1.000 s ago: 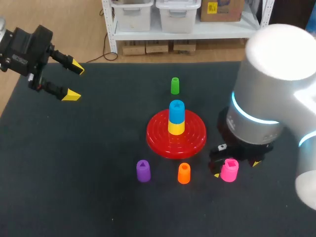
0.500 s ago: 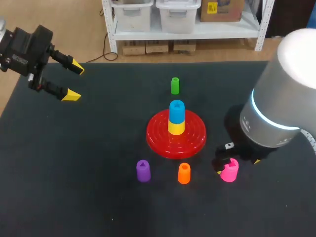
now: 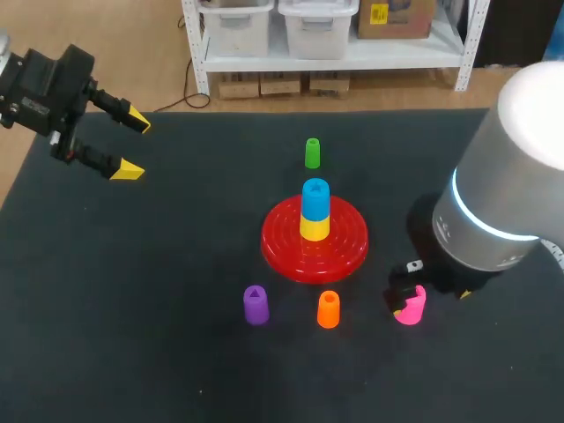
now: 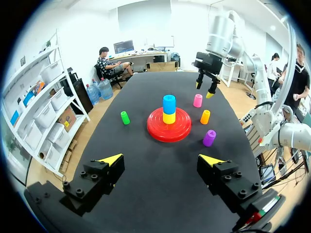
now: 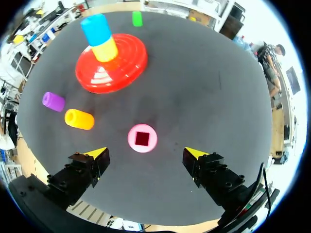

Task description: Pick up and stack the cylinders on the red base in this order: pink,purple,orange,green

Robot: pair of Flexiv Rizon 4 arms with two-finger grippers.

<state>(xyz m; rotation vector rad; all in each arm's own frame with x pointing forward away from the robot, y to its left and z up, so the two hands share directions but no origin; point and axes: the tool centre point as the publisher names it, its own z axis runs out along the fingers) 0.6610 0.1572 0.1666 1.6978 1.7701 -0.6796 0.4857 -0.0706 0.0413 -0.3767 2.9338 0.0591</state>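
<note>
Our right gripper [image 5: 146, 153] gapes empty over the pink cylinder [image 5: 142, 138], four o'clock of the red base [image 3: 284, 249]. Our left gripper [image 3: 132, 144] hangs wide open, holding nothing, at the table's [image 3: 159, 370] ten-o'clock edge.

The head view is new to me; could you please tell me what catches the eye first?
The red base in the middle of the table stands out, a blue cylinder stacked on a yellow cylinder on it. To its right, the right gripper hangs open over the pink cylinder.
</note>
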